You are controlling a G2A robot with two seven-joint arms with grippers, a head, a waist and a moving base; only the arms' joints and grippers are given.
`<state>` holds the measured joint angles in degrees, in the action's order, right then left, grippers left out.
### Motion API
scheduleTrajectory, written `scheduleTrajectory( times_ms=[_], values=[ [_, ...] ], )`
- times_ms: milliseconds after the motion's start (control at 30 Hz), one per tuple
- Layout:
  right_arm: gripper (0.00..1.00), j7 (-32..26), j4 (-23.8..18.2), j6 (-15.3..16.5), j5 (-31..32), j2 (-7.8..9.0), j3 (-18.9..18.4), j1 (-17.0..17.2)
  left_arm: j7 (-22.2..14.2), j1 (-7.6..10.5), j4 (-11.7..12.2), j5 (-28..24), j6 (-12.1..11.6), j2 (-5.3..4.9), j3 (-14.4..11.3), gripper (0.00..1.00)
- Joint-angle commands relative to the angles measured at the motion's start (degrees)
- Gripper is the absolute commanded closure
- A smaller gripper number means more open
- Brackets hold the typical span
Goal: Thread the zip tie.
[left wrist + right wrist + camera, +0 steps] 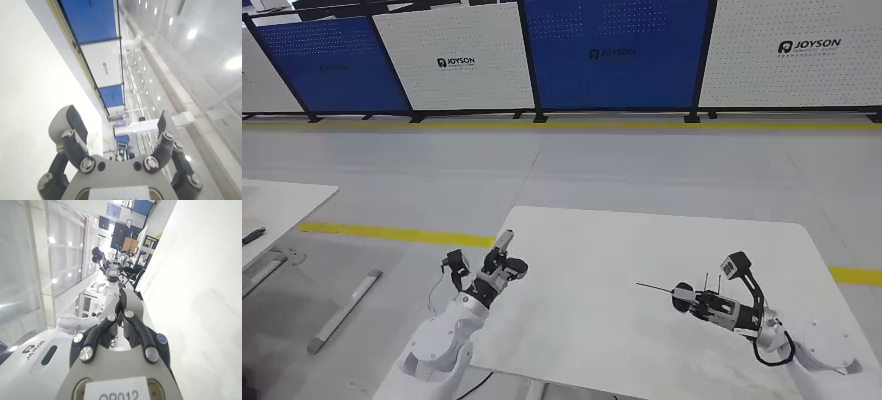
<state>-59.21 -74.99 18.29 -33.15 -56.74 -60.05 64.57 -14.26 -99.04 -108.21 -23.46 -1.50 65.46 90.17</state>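
A thin black zip tie (654, 289) pokes out toward the table's middle from my right gripper (683, 297), which is shut on it above the right side of the white table (622, 250). Two short black strands stand up just behind the fingers. In the right wrist view the right gripper (121, 293) has its fingers pressed together, with a dark strip of the zip tie (118, 313) between them. My left gripper (508, 252) is at the table's left edge. It stands open with nothing between its fingers, as the left wrist view of the left gripper (117, 111) also shows.
The table's left edge lies right beside the left arm. Another white table (272, 210) stands off to the left across a gap of floor. Blue and white panels (612, 50) line the back behind a yellow floor line (392, 234).
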Motion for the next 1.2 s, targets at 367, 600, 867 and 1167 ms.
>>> scheduleTrajectory(
  times_ms=[367, 600, 867, 1167],
  values=[
    [1.0, 0.0, 0.0, 0.0, 0.0, 0.0, 0.0, 0.0, -4.0, 2.57, -2.3, 5.4, 2.8, 0.2, -6.8, 0.0],
    [1.0, 2.4, -1.3, 1.2, -0.7, -0.77, 1.4, 0.7, -8.5, 3.55, 0.2, 3.1, 3.4, 0.12, -7.7, 0.0],
    [1.0, 5.9, 0.7, 1.2, -0.1, -3.42, 6.3, -1.8, -13.4, 5.7, 1.8, 1.0, 4.6, 0.48, -13.7, 0.0],
    [1.0, 5.9, 0.9, 1.2, -0.1, -3.52, 6.5, -1.9, -12.1, 6.78, 2.8, 0.2, 4.4, 0.75, -15.1, 0.0]
  ],
)
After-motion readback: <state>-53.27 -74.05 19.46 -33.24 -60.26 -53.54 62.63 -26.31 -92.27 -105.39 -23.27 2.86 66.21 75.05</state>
